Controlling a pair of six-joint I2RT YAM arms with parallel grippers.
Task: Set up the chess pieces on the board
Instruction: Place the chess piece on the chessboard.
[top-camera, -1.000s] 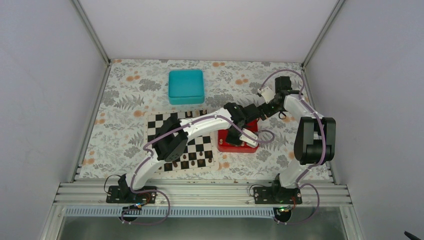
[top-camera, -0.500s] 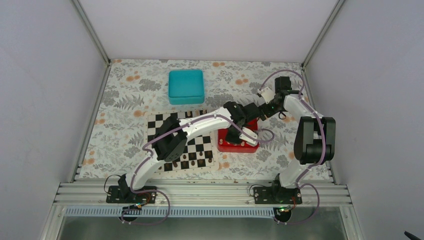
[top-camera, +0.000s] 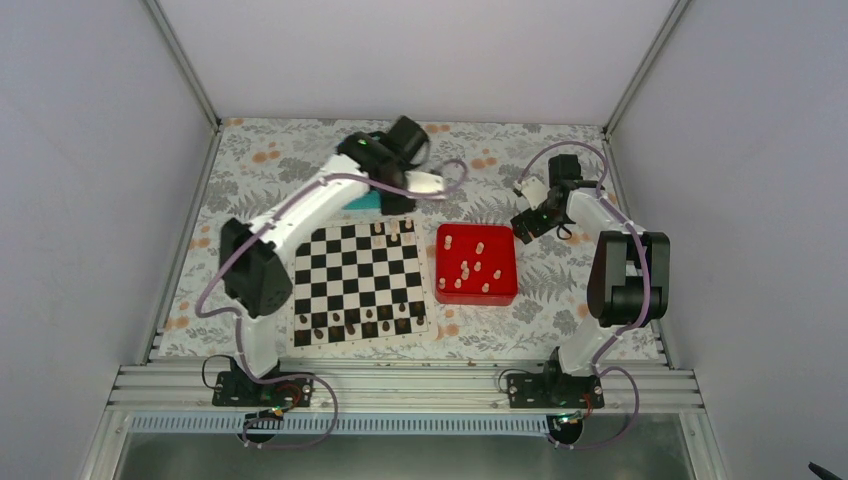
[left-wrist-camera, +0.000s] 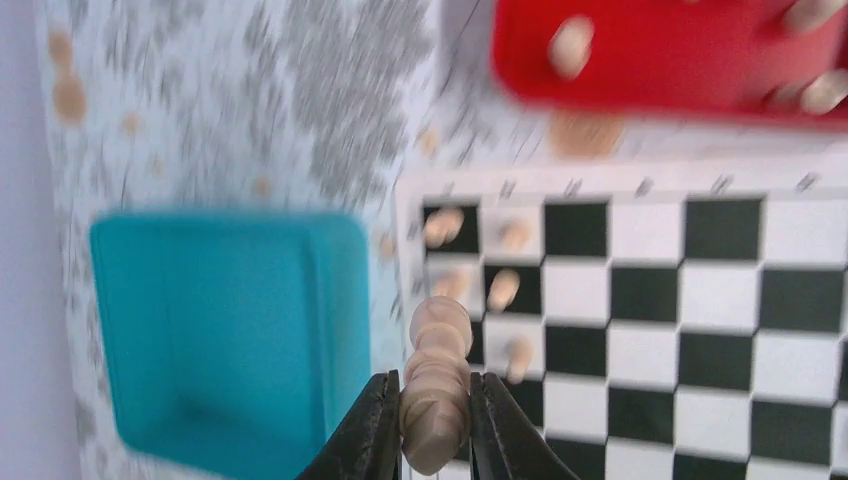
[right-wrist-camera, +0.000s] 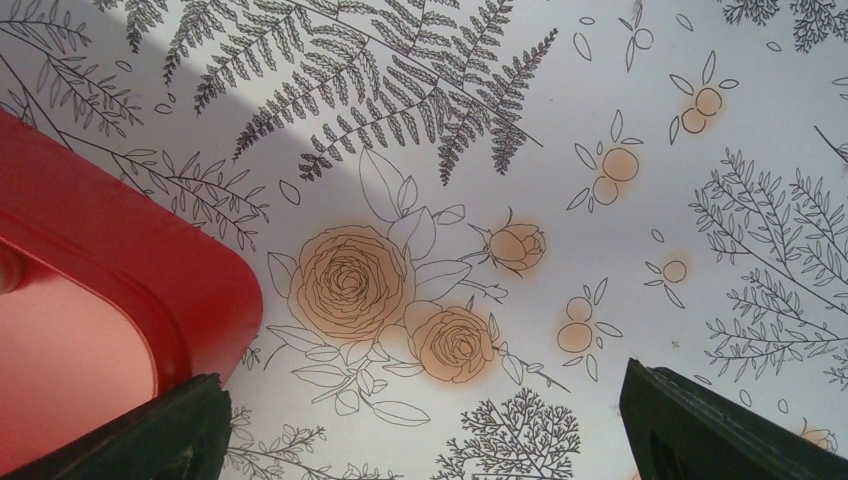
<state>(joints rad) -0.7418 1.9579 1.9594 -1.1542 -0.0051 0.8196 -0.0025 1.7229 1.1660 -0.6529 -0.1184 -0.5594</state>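
Note:
My left gripper (left-wrist-camera: 436, 392) is shut on a pale cream chess piece (left-wrist-camera: 440, 340) and holds it above the far edge of the checkered board (left-wrist-camera: 700, 300), next to the teal box. In the top view the left gripper (top-camera: 392, 205) hangs over the board's back rim (top-camera: 300, 234). A few cream pieces (top-camera: 394, 228) stand on the back squares. Several more lie in the red tray (top-camera: 500, 296). My right gripper (right-wrist-camera: 420, 430) is open and empty over the flowered cloth, just right of the tray's corner (right-wrist-camera: 200, 290). It also shows in the top view (top-camera: 524, 222).
The teal box (left-wrist-camera: 220, 330) sits behind the board, partly hidden under my left arm in the top view (top-camera: 366, 201). Dark brown pieces (top-camera: 350, 320) line the board's near rows. The grey enclosure walls close in the table on three sides.
My left arm has swung from over the red tray to the board's far edge, carrying a cream piece. The tray is now uncovered. The right arm has barely moved.

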